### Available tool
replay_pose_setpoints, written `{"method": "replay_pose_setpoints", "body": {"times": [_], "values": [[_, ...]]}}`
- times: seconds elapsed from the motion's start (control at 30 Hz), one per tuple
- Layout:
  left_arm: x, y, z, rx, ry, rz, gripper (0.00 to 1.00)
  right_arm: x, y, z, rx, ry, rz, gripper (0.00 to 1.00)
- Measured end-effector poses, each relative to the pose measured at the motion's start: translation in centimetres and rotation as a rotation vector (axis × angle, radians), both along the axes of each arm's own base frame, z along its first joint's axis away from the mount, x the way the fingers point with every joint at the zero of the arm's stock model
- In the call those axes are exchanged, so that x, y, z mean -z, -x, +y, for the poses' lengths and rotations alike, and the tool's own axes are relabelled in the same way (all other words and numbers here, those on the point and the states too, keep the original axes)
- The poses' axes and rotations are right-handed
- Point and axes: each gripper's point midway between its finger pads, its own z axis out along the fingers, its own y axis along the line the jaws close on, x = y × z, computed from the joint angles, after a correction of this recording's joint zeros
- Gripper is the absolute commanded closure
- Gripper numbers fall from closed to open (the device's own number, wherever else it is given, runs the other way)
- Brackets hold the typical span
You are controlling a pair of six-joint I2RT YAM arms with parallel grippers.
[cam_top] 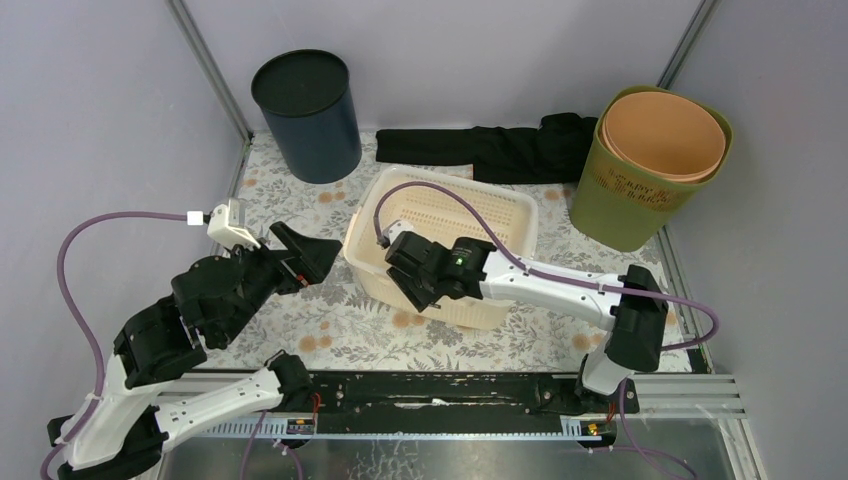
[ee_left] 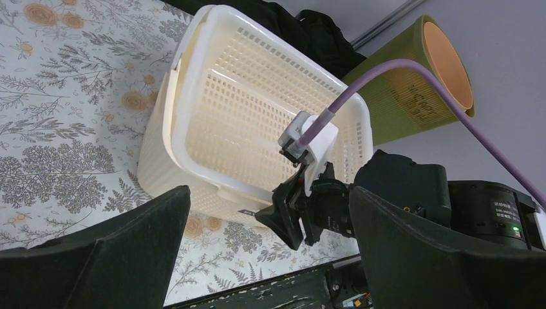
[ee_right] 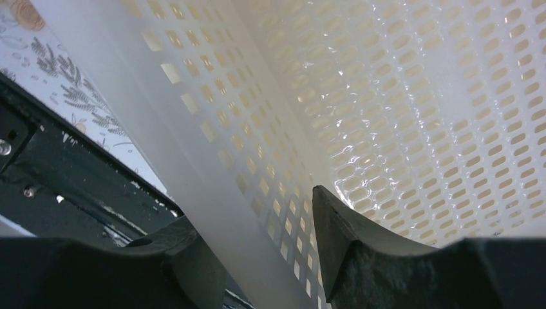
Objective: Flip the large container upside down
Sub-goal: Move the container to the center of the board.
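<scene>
The right gripper [ee_right: 251,209] is tipped down over the near wall of the cream basket [cam_top: 505,215]. One finger [ee_right: 348,257] sits inside against the perforated wall and the other is outside, so the wall runs between them. They are drawn in close to the plastic on both sides, but I cannot tell whether they are actually squeezing it.

The basket stands upright, mouth up, on the flowered table cover [cam_top: 300,335], stretching away from the fingers toward the back of the table. A purple cable [cam_top: 450,195] loops from the wrist across its open top.

Off to that gripper's left, just beside the basket's left end but not touching it, the left gripper [cam_top: 312,262] hangs with its jaws spread wide and nothing in them, pointing at the basket.

Past the basket's far rim lies a black cloth [cam_top: 480,148] along the back wall. Farther out to the right stands a green slotted bin [cam_top: 625,205] with an orange tub [cam_top: 665,135] nested inside it. Far to the back left stands a dark blue bin [cam_top: 305,115].
</scene>
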Motion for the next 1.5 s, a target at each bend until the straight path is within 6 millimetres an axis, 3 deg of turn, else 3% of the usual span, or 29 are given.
{"method": "replay_pose_setpoints", "body": {"times": [0.33,0.5,0.77,1.27,1.37,1.5], "values": [[0.0,0.0,0.0,0.0,-0.001,0.001,0.0,0.0,-1.5,-1.2,0.142,-0.016,-0.025,0.65],[0.4,-0.1,-0.3,0.004,-0.011,0.01,0.0,-0.2,-2.2,-3.8,0.225,-0.055,-0.014,0.72],[1.6,-0.6,-1.5,0.02,-0.044,0.039,0.0,-0.3,-4.5,-9.6,0.419,-0.133,0.016,0.85],[2.7,-1.3,-3.7,0.058,-0.061,0.068,0.0,-0.5,-8.9,-16.6,0.71,-0.282,0.019,0.83],[2.9,-1.4,-4.1,0.068,-0.061,0.072,0.0,-0.5,-9.6,-17.9,0.748,-0.283,0.016,0.75],[3.1,-1.6,-4.7,0.077,-0.063,0.077,0.0,-0.5,-9.6,-18.2,0.738,-0.277,0.019,0.61]]}}
